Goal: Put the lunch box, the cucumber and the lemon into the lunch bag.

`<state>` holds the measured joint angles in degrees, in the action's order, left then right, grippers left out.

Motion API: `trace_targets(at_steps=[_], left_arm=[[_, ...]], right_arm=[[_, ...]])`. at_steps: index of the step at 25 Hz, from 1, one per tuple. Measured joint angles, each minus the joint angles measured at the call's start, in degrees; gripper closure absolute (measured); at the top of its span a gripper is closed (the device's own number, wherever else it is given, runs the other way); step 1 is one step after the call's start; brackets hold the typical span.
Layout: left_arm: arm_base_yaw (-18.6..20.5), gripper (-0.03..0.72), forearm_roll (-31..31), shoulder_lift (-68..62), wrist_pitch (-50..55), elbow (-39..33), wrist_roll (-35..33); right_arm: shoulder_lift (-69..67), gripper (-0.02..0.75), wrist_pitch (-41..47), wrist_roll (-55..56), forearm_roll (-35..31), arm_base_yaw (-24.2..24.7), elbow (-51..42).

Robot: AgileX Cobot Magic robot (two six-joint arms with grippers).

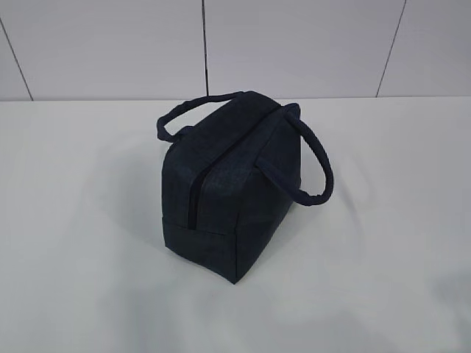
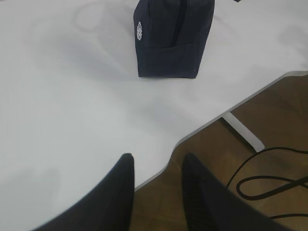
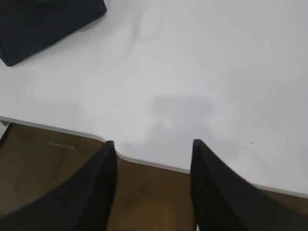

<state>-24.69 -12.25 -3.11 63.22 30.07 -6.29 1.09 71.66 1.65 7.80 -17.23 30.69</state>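
The dark navy lunch bag (image 1: 235, 180) stands on the white table, its two loop handles out to the sides and its zipper running down the near end, closed as far as I can see. It also shows at the top of the left wrist view (image 2: 171, 38) and in the top left corner of the right wrist view (image 3: 45, 24). The lunch box, cucumber and lemon are not in view. My left gripper (image 2: 156, 161) is open and empty over the table's front edge. My right gripper (image 3: 154, 147) is open and empty over the front edge too. Neither gripper shows in the exterior view.
The white table (image 1: 383, 243) ends in a curved front edge (image 2: 202, 127) with brown floor below. A black cable (image 2: 269, 178) lies on the floor. A white wall with seams (image 1: 294, 44) stands behind the table.
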Motion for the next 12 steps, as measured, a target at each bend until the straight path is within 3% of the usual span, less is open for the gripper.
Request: trace_targets(at_steps=[4,12], left_arm=[[0.0,0.448,2.2,0.0,-0.1,0.0,0.0],[0.0,0.448,4.7,0.0,-0.1,0.0,0.0]], right_arm=[[0.0,0.355,-4.5,1.4,0.1,0.0,-1.8],[0.0,0.355,-5.5,2.1,0.1,0.0,-2.2]])
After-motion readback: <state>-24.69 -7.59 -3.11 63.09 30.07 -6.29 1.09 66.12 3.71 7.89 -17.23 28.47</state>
